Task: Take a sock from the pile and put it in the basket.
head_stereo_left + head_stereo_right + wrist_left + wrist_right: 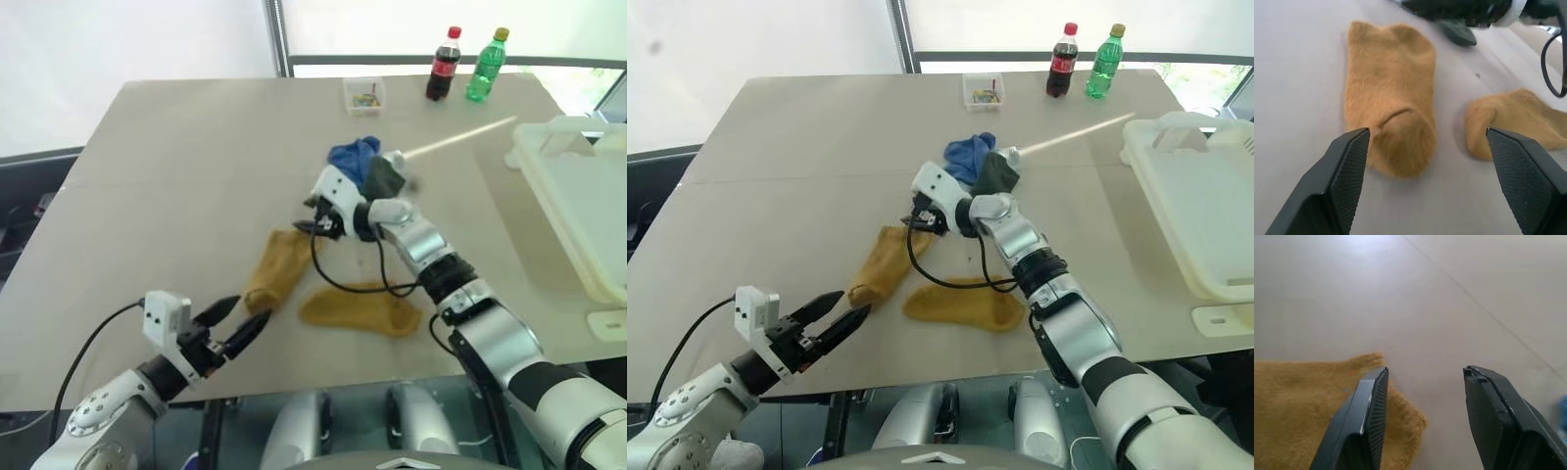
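On the flat beige table (176, 166): two mustard-yellow fabric socks (277, 266) side by side near the front edge; behind them, blue and dark green socks (364, 164) bunched together. Far right, overhanging the edge, large whitish translucent plastic basket (578, 196). At the far edge, small clear box (363, 95), then two plastic bottles (443, 65) rightward.

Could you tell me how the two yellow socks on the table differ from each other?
The left yellow sock lies lengthwise, running away from the robot, while the right yellow sock lies crosswise along the table's near edge. The left one sits straight ahead of the left gripper, whose fingers are open; the right one lies under the right arm, with a black cable looping over it. Both are mustard-yellow, lie flat and are apart from the blue and green socks.
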Controlling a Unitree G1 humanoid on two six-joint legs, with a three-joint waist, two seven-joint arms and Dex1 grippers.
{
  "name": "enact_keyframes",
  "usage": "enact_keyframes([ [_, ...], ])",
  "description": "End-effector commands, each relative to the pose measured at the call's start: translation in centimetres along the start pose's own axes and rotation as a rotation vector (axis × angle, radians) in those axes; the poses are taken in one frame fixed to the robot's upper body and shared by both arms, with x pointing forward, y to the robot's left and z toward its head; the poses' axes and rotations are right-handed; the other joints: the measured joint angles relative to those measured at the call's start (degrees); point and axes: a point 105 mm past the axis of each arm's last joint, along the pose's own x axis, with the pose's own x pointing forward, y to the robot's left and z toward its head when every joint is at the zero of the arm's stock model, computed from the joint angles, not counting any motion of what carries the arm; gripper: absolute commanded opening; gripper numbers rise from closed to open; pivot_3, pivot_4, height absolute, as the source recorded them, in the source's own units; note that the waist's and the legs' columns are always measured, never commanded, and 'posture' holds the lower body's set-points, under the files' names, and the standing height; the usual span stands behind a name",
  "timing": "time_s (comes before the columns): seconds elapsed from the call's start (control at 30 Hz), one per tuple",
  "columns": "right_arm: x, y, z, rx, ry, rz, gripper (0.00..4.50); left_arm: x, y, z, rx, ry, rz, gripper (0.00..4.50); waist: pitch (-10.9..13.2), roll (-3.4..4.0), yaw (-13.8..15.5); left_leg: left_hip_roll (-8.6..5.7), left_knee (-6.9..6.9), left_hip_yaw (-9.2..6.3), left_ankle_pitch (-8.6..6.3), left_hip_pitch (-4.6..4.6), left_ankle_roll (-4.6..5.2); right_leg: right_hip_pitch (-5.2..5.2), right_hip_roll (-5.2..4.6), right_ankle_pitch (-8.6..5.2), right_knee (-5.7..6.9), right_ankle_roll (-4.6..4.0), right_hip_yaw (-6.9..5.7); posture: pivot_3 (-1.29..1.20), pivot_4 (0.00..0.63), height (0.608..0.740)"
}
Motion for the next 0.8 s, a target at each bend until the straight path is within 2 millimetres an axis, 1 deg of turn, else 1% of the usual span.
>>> enact_keyframes([
  [0.03,0.7,0.5,0.4,-0.048,-0.007,0.048,2.46,-0.4,-0.6,1.2,0.051,-0.047,0.007,4.02,0.01,0.01,0.01,0.00,-0.01,0.00,0.00,0.00,0.00,0.00,-0.01,-0.01,0.00,-0.01,-0.01,0.00,0.150,0.735],
  [0.07,0.8,0.7,0.2,-0.046,0.003,0.061,2.46,-0.5,-0.6,1.2,0.051,-0.048,0.012,4.02,0.01,0.01,-0.03,0.00,-0.01,0.00,0.00,0.00,0.00,0.00,-0.01,-0.01,0.00,-0.02,-0.01,0.00,0.150,0.735],
  [0.13,0.8,0.6,-0.3,-0.050,0.020,0.061,1.94,-0.6,-0.7,1.0,0.050,-0.049,0.016,4.02,0.01,0.02,-0.08,0.01,-0.01,0.00,-0.01,0.00,-0.01,0.00,-0.02,-0.02,0.00,-0.04,0.00,0.00,0.150,0.735],
  [0.2,0.5,0.2,-0.7,-0.049,0.027,0.050,1.22,-0.6,-0.8,1.0,0.049,-0.050,0.018,4.02,0.01,0.02,-0.07,0.01,-0.01,0.00,-0.01,0.01,-0.02,0.00,-0.02,-0.03,0.01,-0.05,-0.01,0.00,0.150,0.735],
  [0.27,0.0,-0.6,-1.0,-0.038,0.034,0.021,0.15,-0.5,-0.8,1.0,0.050,-0.052,0.018,4.02,0.01,0.02,0.02,0.01,-0.01,-0.02,-0.01,0.01,-0.02,0.00,-0.02,-0.04,0.01,-0.06,-0.03,0.00,0.150,0.735],
  [0.3,-0.2,-0.9,-1.1,-0.033,0.037,0.010,0.03,-0.4,-0.8,1.0,0.051,-0.054,0.017,4.02,0.01,0.02,0.02,0.01,-0.01,-0.03,-0.01,0.01,-0.02,0.00,-0.02,-0.04,0.01,-0.06,-0.03,0.00,0.150,0.735],
  [0.33,-0.3,-1.0,-1.2,-0.031,0.038,0.004,0.03,-0.4,-0.8,1.0,0.052,-0.054,0.017,4.02,0.01,0.02,0.02,0.01,-0.01,-0.03,-0.01,0.01,-0.02,0.01,-0.02,-0.04,0.01,-0.06,-0.03,0.00,0.150,0.735],
  [0.43,-2.2,-3.0,-2.0,0.057,0.064,-0.101,0.03,0.3,-0.6,1.3,0.063,-0.067,0.011,4.02,0.02,0.03,0.23,0.00,-0.01,-0.03,-0.01,0.01,-0.02,0.01,-0.03,-0.04,0.01,-0.06,-0.03,0.00,0.150,0.735],
  [0.47,-3.1,-3.6,-2.6,0.102,0.089,-0.145,0.03,0.7,-0.4,1.5,0.068,-0.074,0.014,4.02,0.01,0.01,0.45,-0.01,-0.01,-0.03,-0.01,0.01,-0.02,0.01,-0.04,-0.04,0.02,-0.06,-0.04,0.00,0.150,0.735],
  [0.53,-4.6,-3.9,-3.7,0.148,0.142,-0.212,0.03,1.3,-0.1,1.8,0.078,-0.085,0.023,4.02,0.01,0.01,0.71,-0.02,0.01,-0.08,-0.01,-0.02,-0.02,0.04,-0.10,-0.04,0.01,-0.06,-0.09,0.00,0.150,0.735],
  [0.57,-5.5,-3.9,-4.4,0.167,0.171,-0.243,0.03,1.8,0.1,2.1,0.082,-0.097,0.032,4.02,-0.01,0.02,0.79,-0.02,0.00,-0.08,-0.01,-0.02,0.00,0.04,-0.16,-0.04,0.00,-0.06,-0.08,0.00,0.150,0.735],
  [0.63,-7.2,-3.0,-5.0,0.215,0.197,-0.274,0.03,2.7,0.7,2.6,0.074,-0.119,0.062,4.02,-0.03,0.05,0.98,-0.02,0.00,-0.08,0.01,-0.02,0.03,0.03,-0.18,-0.03,0.01,-0.05,-0.07,0.00,0.150,0.735],
  [0.7,-8.5,-2.1,-5.2,0.227,0.214,-0.310,0.03,3.8,0.9,3.0,0.073,-0.122,0.075,4.02,-0.06,0.05,1.44,-0.01,-0.01,-0.09,0.12,-0.02,0.25,0.03,-0.18,0.01,0.00,0.02,-0.08,0.00,0.150,0.735],
  [0.8,-9.6,-1.2,-4.8,0.257,0.211,-0.369,0.03,5.7,0.9,3.4,0.057,-0.110,0.077,4.02,-0.08,0.06,1.73,-0.01,0.01,-0.10,-0.01,-0.01,0.49,0.04,-0.13,0.06,0.03,0.10,-0.10,0.00,0.150,0.735],
])
